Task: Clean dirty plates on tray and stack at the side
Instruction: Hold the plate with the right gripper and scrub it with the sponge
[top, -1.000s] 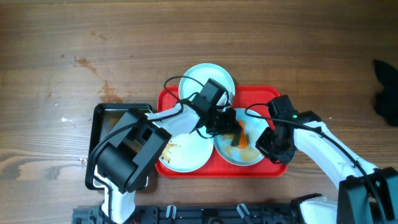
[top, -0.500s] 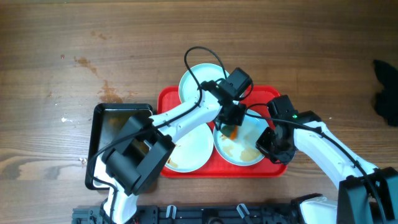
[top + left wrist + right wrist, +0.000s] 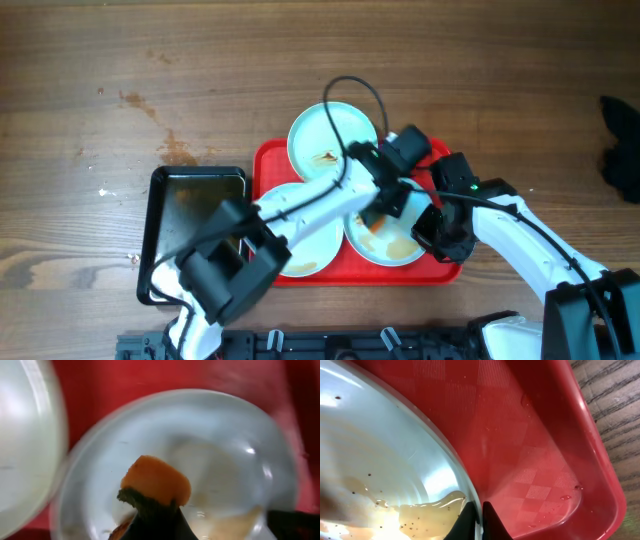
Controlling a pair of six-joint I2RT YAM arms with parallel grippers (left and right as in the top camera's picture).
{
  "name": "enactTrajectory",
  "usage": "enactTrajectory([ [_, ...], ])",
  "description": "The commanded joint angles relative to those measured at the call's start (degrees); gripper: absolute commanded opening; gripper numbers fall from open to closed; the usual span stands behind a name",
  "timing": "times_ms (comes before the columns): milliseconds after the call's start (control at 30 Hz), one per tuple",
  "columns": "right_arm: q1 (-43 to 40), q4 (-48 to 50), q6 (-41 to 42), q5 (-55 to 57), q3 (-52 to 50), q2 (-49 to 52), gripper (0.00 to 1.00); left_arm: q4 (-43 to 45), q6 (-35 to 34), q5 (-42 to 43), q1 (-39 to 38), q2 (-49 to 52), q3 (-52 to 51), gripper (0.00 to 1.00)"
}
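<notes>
- L gripper [image 3: 150, 522] pinching sponge [image 3: 156, 482], working it over near-right plate [image 3: 225, 445] on tray [image 3: 535, 460];
- R gripper [image 3: 479, 522] pressing shut on that plate's rim, steadying it;
- risk: hard scrubbing tipping plate, rim grip slipping, sauce [image 3: 420, 510] smearing onto tray.

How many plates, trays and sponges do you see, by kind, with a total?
Plates: 3 (back plate, left plate, right plate)
Trays: 2 (red tray, black tray)
Sponges: 1 (orange sponge)
Total: 6
</notes>
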Motion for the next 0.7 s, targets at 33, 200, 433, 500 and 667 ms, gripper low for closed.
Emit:
enactTrajectory([
  [33, -0.3, 0.4, 0.9, 3.4, -0.7, 0.5, 0.04, 2.7, -3.8, 2.3, -5.2, 1.2, 0.9, 0.04],
  [200, -0.3, 0.4, 0.6, 2.8, -0.7, 0.5, 0.04, 4.2, -6.6, 4.6, -5.2, 5.0, 0.9, 0.04],
  [433, -0.3, 0.2, -0.2, 2.8, -0.8, 0.5, 0.04, 0.3, -6.4, 1.7, 0.9, 9.1, 0.9, 0.04],
  [500, -0.3, 0.3, -0.2, 2.8, -0.7, 0.5, 0.04, -1.9, -6.4, -3.0, 3.2, 9.2, 0.9, 0.04],
  [667, -0.3, 0.2, 0.0, 2.8, -0.8, 0.5, 0.04, -6.8, -6.8, -6.1, 8.3, 9.2, 0.9, 0.04],
])
